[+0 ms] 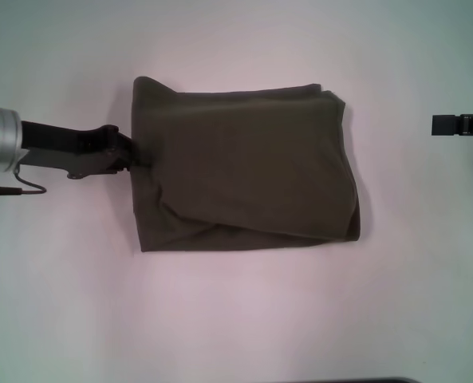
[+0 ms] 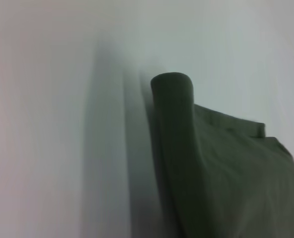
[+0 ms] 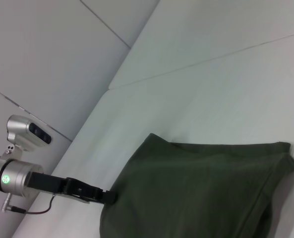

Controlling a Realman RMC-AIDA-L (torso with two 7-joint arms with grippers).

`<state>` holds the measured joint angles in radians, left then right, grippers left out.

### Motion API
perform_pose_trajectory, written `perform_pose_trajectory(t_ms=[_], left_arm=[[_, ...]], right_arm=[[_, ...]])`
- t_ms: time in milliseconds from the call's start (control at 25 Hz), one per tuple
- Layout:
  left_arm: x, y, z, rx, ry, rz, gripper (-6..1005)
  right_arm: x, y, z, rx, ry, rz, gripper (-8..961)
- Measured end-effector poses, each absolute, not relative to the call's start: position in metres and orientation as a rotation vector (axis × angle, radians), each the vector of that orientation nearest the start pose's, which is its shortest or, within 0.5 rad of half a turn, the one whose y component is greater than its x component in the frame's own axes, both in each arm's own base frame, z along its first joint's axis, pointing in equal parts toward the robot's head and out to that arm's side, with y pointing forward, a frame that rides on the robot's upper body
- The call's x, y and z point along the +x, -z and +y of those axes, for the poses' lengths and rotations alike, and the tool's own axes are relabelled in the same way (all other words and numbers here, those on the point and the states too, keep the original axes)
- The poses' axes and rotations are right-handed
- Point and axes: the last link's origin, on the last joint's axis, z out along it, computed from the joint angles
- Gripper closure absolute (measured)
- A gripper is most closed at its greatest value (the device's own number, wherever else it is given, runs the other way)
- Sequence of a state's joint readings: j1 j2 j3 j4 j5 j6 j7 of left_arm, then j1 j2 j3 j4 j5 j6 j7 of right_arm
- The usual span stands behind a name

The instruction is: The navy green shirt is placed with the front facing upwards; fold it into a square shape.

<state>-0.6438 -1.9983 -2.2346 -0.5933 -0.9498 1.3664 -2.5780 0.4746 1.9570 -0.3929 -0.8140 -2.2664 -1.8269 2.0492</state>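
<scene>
A: Where's the shirt (image 1: 244, 167) now?

B: In the head view it lies at the middle of the worktop (image 1: 236, 319), folded into a rough olive rectangle with only plain fabric showing. A diagonal crease runs down toward 5 o'clock, and the 7 o'clock corner sticks out a bit.

A: And the left tool (image 1: 137, 156)?

B: It sits at the shirt's 9 o'clock edge, right against the cloth. It is nearly closed and grips the edge. The left wrist view shows a rolled lip of shirt (image 2: 172, 99) standing up off the worktop, which suggests that edge is lifted or bunched.

A: So how should this step be done well?

B: My guess is this is a late fold or a tidying of that edge. Since the tool has the cloth, it should carry it low and flat, lay the edge square with the 12 and 6 o'clock sides, and let go only once the layers rest. If it drags sideways, the lower layers may slide and the crease could worsen.

A: The right tool (image 1: 462, 124)?

B: Parked at 3 o'clock, well apart from the shirt. I cannot tell how its fingers stand.
</scene>
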Motion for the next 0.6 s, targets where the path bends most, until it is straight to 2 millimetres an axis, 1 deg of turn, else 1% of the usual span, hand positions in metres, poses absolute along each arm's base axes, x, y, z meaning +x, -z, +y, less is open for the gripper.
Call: perform_pose_trajectory(t_ms=[200,400,480,560,600], left_arm=[[-0.277,-0.002,0.358,-2.183,0.357,-1.997,826],[-0.282,-0.013,0.36,-2.148,0.388,-1.991,731],[-0.282,-0.013,0.36,-2.148,0.388,-1.991,693],[-0.285,-0.031,0.358,-2.136,0.436,-1.993,655],[-0.285,-0.031,0.358,-2.136,0.436,-1.993,636]], right_arm=[[0.311,-0.092,0.3,-2.454,-0.641,1.532,114],[0.311,-0.091,0.301,-2.458,-0.642,1.531,115],[0.31,-0.091,0.302,-2.458,-0.642,1.533,115],[0.31,-0.092,0.302,-2.455,-0.645,1.536,115],[0.31,-0.092,0.303,-2.453,-0.647,1.539,115]])
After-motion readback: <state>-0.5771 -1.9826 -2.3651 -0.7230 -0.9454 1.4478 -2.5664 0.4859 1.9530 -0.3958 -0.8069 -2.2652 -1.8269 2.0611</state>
